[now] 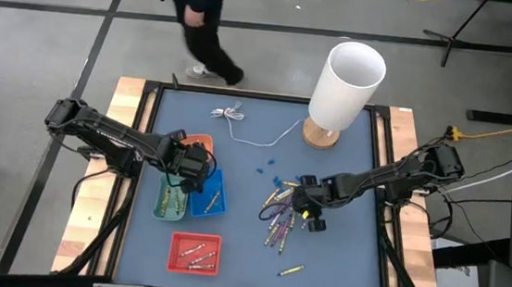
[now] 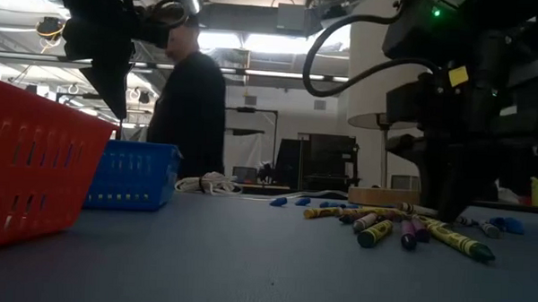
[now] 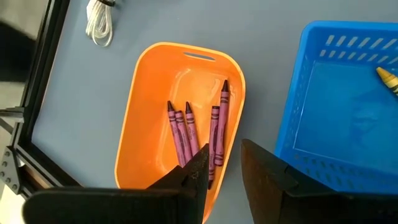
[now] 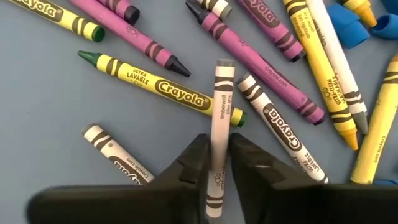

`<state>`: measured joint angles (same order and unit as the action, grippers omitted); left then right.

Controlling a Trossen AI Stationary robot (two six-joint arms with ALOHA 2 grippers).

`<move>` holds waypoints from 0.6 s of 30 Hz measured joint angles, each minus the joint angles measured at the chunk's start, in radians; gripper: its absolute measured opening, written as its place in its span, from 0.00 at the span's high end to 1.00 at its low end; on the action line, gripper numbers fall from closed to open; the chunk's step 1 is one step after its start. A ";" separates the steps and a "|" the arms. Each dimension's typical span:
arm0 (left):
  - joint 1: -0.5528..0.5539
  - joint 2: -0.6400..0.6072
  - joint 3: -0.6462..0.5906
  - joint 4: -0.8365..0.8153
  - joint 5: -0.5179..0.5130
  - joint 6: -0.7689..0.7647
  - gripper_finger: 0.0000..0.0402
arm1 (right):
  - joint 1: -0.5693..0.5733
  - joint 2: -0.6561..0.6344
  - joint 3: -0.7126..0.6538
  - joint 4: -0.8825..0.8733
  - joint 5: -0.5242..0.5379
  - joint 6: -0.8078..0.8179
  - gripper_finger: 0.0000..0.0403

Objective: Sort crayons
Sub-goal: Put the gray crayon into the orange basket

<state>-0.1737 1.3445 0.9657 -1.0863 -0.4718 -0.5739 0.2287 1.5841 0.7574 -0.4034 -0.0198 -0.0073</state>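
"Crayola" is printed on the yellow crayon [image 4: 163, 84] with "ULTRA LAVABLE" beside it, and again on the white crayon [image 4: 281, 127] and a purple crayon [image 4: 258, 54]. The whitish crayon [image 4: 219, 124] between the right claw's [image 4: 215, 163] fingers carries small print that reads roughly "timberwolf".

Tall white cylindrical lamp shade [image 1: 347, 85] on round wooden base, far edge. Thin white coiled cable [image 1: 231, 115] beside. Person in dark clothes [image 1: 198, 13] behind table.

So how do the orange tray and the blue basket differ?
The orange tray has smooth solid walls; the blue basket has slotted walls. The orange tray holds five purple crayons; the blue basket shows one yellow crayon at the edge of the left wrist view. Both sit on the table, side by side.
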 joint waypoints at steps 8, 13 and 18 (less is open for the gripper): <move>-0.017 -0.038 0.000 -0.005 0.041 0.000 0.81 | 0.000 0.005 0.056 -0.073 0.001 -0.001 0.98; -0.074 -0.110 0.000 -0.005 0.045 -0.026 0.81 | 0.000 0.004 0.181 -0.210 0.003 -0.001 0.95; -0.148 -0.175 0.000 -0.004 0.044 -0.056 0.81 | 0.000 0.003 0.321 -0.224 0.003 -0.001 0.93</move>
<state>-0.3217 1.1693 0.9661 -1.0904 -0.4274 -0.6299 0.2287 1.5875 1.0784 -0.6277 -0.0165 -0.0084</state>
